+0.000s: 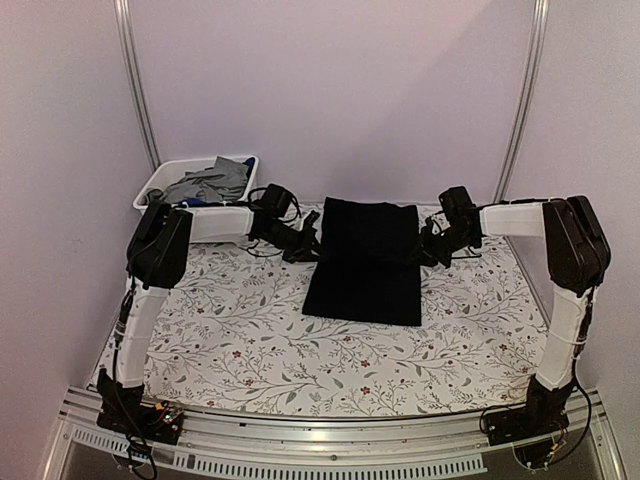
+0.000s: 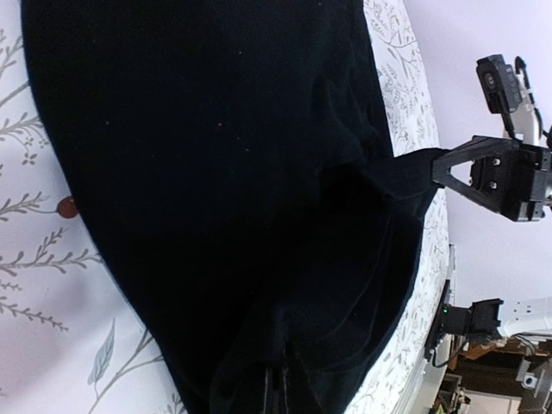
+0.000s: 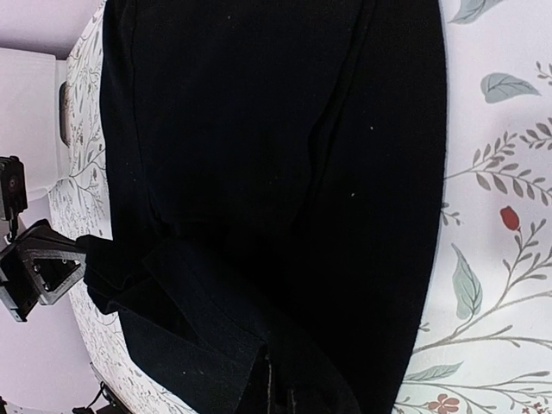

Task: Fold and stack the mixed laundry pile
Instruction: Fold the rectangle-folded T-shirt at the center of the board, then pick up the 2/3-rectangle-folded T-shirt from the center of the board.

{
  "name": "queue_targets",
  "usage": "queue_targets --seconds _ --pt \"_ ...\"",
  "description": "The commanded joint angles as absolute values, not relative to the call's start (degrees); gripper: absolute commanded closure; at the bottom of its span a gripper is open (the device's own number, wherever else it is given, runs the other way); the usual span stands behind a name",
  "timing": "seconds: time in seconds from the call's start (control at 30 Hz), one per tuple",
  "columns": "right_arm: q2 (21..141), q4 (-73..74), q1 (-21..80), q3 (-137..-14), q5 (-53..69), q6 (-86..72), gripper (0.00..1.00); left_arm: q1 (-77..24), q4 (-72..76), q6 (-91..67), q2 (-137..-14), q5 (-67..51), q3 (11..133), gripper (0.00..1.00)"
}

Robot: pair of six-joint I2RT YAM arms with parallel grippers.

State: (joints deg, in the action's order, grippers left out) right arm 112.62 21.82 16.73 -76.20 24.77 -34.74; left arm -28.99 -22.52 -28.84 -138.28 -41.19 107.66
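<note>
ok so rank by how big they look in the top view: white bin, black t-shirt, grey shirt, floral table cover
1. floral table cover
2. black t-shirt
3. white bin
4. grey shirt, inside the bin
The bin sits farther back, so that gap may be exaggerated.

Even, soft, bright light; faint shadows; black T-shirt [image 1: 365, 255] detail crushed.

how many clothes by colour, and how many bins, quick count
black garment: 1
grey garment: 1, bunched in the bin
blue garment: 1, only a sliver shows
white bin: 1
total: 4, made up of 3 garments and 1 bin
</note>
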Motion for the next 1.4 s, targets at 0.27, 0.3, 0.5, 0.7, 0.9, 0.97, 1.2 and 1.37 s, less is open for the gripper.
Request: queue_targets --seconds 0.27,0.3,0.5,0.7,0.9,0.97,1.2,1.37 --pt "113.10 23.87 12.32 -81.81 25.67 -32.08 0.62 -23.63 -22.72 -30.51 -136.92 -39.36 110.05 0.56" --pt "112.34 24.58 11.94 -81.66 25.54 -31.77 0.62 -23.05 -22.90 -30.15 -135.48 -38.54 109.33 0.53" --pt "104.44 26.55 11.51 -76.58 27.05 -30.66 0.52 -21.88 -23.91 -23.84 -127.09 -37.44 99.84 0.49" --pt "99.22 23.34 17.88 -67.45 31.08 -33.05 0.53 -24.59 -21.07 -20.50 -119.58 -40.50 85.86 0.51" --pt "98.17 18.97 25.69 -59.80 31.79 -37.04 0.57 -28.93 -17.60 -21.99 -116.03 -41.46 76.34 0.61" --pt "97.85 16.21 26.37 -57.03 32.89 -38.71 0.61 -30.42 -17.25 -21.47 -115.58 -41.80 75.53 0.66" --pt "98.96 15.08 26.35 -49.46 32.09 -40.73 0.66 -32.79 -15.68 -23.18 -118.35 -42.74 75.36 0.75" --pt "98.52 17.38 25.73 -46.62 30.42 -40.56 0.67 -30.42 -16.33 -24.34 -117.59 -40.04 71.21 0.81"
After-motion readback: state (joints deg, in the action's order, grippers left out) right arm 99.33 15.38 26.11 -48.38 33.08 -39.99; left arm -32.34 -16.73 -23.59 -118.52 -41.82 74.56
